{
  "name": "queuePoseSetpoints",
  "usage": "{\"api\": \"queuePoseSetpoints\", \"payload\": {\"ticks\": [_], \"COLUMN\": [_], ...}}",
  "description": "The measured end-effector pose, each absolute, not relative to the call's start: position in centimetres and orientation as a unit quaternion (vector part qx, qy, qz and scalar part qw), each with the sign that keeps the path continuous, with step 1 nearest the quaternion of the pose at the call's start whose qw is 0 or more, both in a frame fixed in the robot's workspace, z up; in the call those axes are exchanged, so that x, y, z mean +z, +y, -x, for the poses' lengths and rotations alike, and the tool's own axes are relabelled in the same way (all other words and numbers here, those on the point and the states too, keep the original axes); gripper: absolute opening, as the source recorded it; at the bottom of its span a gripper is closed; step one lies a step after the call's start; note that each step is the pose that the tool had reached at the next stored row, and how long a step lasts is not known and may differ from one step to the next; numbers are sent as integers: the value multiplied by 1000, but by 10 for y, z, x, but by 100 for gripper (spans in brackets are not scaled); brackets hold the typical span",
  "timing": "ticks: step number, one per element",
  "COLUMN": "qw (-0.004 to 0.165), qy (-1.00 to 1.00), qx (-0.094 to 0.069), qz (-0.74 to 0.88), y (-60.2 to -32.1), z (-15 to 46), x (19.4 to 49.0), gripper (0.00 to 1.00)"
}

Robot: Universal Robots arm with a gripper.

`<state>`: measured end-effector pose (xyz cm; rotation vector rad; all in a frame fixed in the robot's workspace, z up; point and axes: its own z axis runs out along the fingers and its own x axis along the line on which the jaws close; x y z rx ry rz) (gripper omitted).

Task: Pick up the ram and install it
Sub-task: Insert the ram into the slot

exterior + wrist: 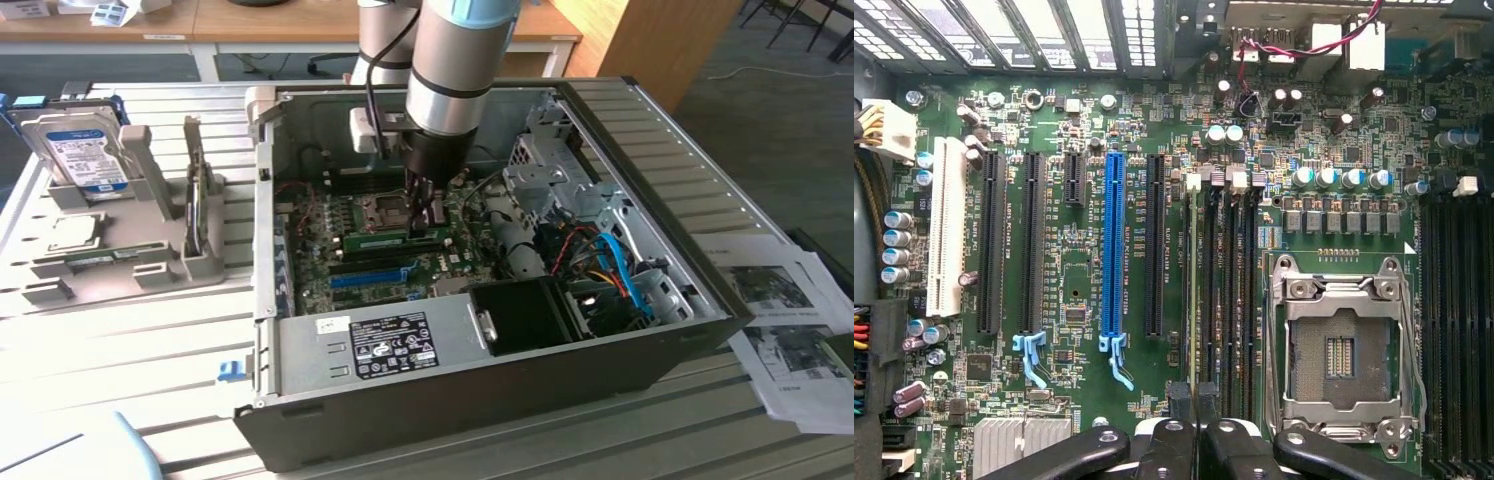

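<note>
At the exterior view's left, hard drive (pixel 83 150) upright in a rack (pixel 127 215) on the tabletop (pixel 134 340); rightward, inside the open case (pixel 400 395), the ram (pixel 378 240) on edge over a memory slot (pixel 1229 300), pinched between nearly closed fingers (pixel 1180 402), likely for square seating.

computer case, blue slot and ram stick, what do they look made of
Computer case: likely sheet steel with a dull grey finish, going by its thin folded edges. Blue slot: probably moulded plastic, evenly coloured with a slight gloss. Ram stick: thin flat green board, likely fibreglass laminate like the board under it, matte.
</note>
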<state>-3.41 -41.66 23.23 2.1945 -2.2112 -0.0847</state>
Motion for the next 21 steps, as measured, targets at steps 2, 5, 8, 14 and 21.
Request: {"api": "queuePoseSetpoints", "payload": {"ticks": [2, 5, 8, 14, 21], "qw": [12, 13, 13, 12, 13], "qy": [-709, -709, -709, -709, -709], "qx": [-27, -27, -27, -27, -27], "qz": [-704, -704, -704, -704, -704], "y": [-417, -417, -417, -417, -417], "z": [34, 34, 34, 34, 34], "x": [232, 231, 231, 229, 227], "gripper": [11, 11, 11, 11, 11]}}
